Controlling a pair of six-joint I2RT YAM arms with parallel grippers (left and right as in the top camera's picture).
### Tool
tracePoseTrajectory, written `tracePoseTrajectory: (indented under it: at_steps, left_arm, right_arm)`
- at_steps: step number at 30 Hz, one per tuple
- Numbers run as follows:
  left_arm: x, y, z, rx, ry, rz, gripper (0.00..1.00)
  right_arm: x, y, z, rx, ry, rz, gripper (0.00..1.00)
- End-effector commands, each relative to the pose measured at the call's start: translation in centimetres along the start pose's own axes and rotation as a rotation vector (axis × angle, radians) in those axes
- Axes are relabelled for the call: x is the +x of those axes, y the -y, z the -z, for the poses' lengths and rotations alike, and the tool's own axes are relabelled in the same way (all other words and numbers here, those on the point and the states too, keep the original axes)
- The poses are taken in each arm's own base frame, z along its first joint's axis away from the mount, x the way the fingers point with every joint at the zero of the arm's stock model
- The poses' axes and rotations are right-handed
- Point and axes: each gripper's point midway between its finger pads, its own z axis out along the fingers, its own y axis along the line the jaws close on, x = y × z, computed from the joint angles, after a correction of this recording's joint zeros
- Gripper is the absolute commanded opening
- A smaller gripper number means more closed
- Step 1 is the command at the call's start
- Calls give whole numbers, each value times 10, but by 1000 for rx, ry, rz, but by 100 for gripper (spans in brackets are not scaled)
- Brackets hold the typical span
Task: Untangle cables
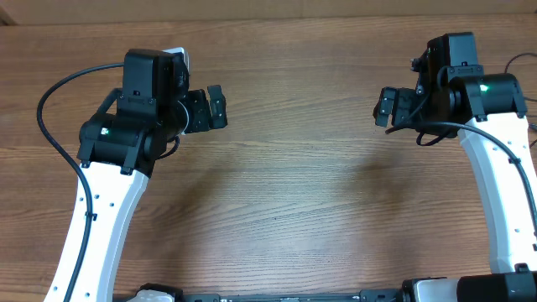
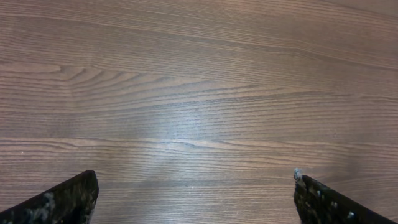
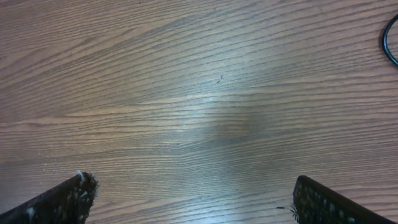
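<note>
Both hands are spread apart, left hand and right hand. I can see cables along both arms. There's also a black arc ahead-right of the right hand, which is one too. The right arm's nearer.

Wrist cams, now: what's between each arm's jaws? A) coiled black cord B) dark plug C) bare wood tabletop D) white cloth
C: left gripper and right gripper both have jaws spread wide, with only brown wood-grain tabletop between them.
</note>
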Motion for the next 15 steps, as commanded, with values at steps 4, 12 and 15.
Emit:
tracePoseTrajectory:
  at_steps: [4, 12, 15]
  left_arm:
    - [-7, 0, 4, -2, 22, 11, 100]
    - [-7, 0, 5, -2, 23, 5, 100]
    - [-1, -2, 7, -9, 2, -14, 100]
  right_arm:
    - [-3, -2, 7, -3, 26, -6, 100]
    - [-3, -2, 7, -4, 26, -6, 100]
    - [-3, -2, 7, -3, 26, -6, 100]
